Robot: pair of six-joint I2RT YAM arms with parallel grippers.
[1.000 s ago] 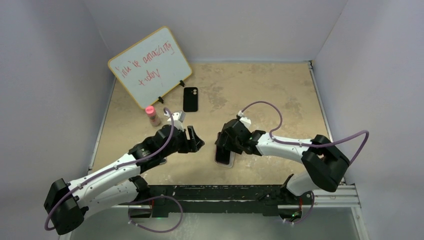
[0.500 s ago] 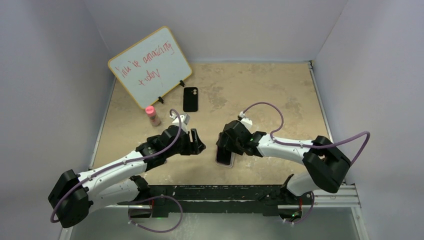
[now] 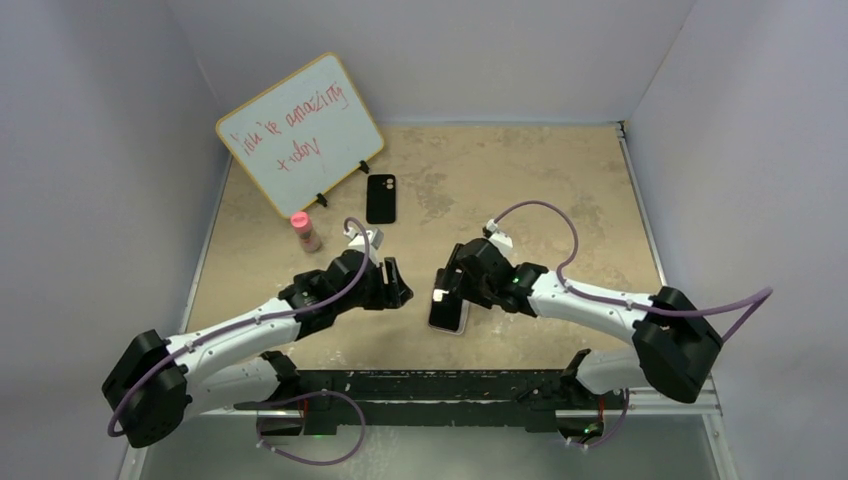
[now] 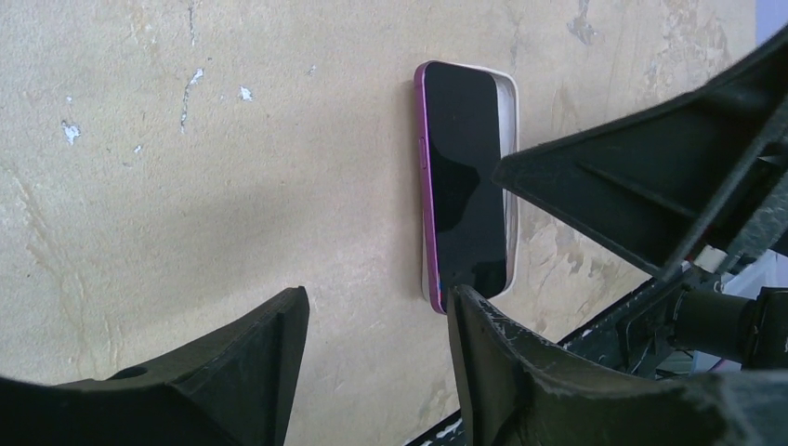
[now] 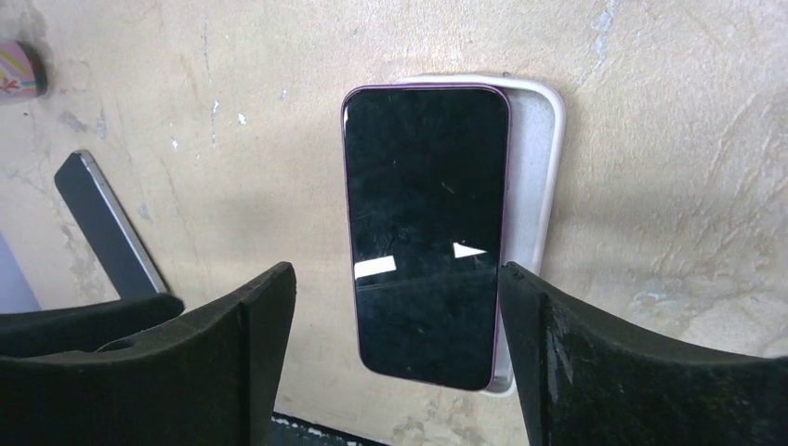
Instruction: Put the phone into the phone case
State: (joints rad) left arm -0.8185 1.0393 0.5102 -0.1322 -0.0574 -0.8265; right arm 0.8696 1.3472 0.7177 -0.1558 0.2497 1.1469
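Right claw [image 3: 444,291] has opened wider above the phone [image 5: 423,232], which lies crooked on the whitish phone case [image 5: 539,177] at the bench's [image 3: 520,180] near edge. Left claw [image 3: 397,284] sits beside it, spread and empty, maybe to push.

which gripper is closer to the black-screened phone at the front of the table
Right. The right gripper hangs directly above the phone, with its open fingers on either side of it. The left gripper sits off to its left, apart from it, also open.
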